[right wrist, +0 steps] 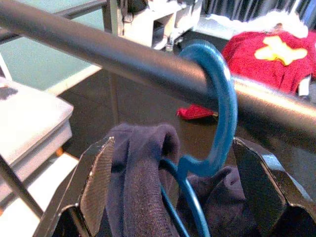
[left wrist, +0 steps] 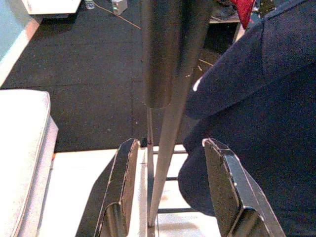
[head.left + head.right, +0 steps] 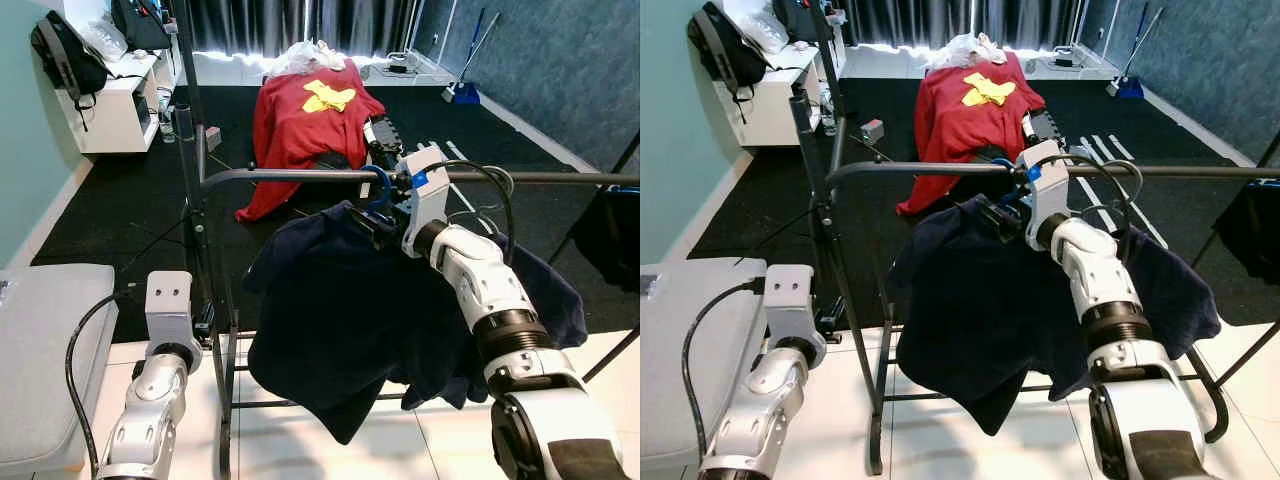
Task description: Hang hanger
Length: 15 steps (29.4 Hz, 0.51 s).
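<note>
Left pincer (image 2: pixel 170 197): low beside the rack's upright post (image 3: pixel 200 250), fingers spread wide and holding nothing; the post's lower rod runs between them without touching.
Right pincer (image 1: pixel 177 197): raised to the rail, fingers parted wide on either side of the garment's collar and the hanger neck; no contact with the fingers can be seen.
Blue hanger (image 1: pixel 217 113): its hook is looped over the horizontal rail (image 3: pixel 300 176); the right wrist view shows this plainly, while the head views show just a blue curve at the rail.
Navy garment (image 3: pixel 340 310): hangs from the hanger below the rail, its left edge near the post, lower hem above the white floor (image 3: pixel 300 440).
Open room: bare rail runs leftward to the post.
Far: a red garment with yellow print (image 3: pixel 310 120) is draped over something on the black mat (image 3: pixel 120 210).
</note>
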Motion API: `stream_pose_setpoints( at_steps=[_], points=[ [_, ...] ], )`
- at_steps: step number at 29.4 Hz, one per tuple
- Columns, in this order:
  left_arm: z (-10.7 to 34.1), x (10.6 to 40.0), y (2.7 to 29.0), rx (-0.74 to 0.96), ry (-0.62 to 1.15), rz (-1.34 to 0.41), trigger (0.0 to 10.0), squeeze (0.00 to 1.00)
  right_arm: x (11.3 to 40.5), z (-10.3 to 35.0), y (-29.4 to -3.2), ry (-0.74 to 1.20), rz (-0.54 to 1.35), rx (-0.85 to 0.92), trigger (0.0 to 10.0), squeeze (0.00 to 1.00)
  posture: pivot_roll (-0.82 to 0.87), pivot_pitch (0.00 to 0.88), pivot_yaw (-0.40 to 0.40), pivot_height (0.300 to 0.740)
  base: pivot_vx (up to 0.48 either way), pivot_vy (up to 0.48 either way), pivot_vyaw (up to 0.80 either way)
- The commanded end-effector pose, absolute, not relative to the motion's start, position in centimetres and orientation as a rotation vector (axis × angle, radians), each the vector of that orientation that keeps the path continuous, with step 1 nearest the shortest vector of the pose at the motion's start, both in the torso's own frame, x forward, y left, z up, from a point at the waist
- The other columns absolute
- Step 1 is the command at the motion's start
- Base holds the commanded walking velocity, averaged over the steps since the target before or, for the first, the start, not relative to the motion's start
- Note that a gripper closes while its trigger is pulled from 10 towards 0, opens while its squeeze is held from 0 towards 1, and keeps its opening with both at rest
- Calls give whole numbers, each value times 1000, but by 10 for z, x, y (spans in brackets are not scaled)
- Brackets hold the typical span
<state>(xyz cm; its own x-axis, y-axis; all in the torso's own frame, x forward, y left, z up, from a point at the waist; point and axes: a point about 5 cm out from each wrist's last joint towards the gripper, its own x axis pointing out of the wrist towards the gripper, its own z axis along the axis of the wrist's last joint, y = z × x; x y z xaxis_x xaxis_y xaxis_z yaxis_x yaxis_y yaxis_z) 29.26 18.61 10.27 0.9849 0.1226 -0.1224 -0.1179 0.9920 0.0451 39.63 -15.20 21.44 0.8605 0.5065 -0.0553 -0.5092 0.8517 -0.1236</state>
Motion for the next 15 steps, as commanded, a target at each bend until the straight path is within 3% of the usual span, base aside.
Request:
stream_pose_setpoints(
  at_steps=[1,12,13,14,15],
  points=[
    [105,294,189,67,131,117,10000,0,399,216,-156,50,528,-146,10000,0,91,31,-78,740,0,0,0],
    [104,291,182,70,130,44,10000,0,402,213,-154,96,551,-160,10000,0,97,30,-78,740,0,0,0],
    [103,290,181,67,131,34,10000,0,402,212,-153,105,555,-160,5686,0,98,29,-77,740,0,0,0],
    [103,290,181,65,132,31,10000,0,403,211,-153,110,557,-158,4627,0,99,29,-77,740,0,0,0],
    [103,290,181,65,132,31,10000,0,403,211,-153,110,557,-158,4627,0,99,29,-77,740,0,0,0]
  ],
)
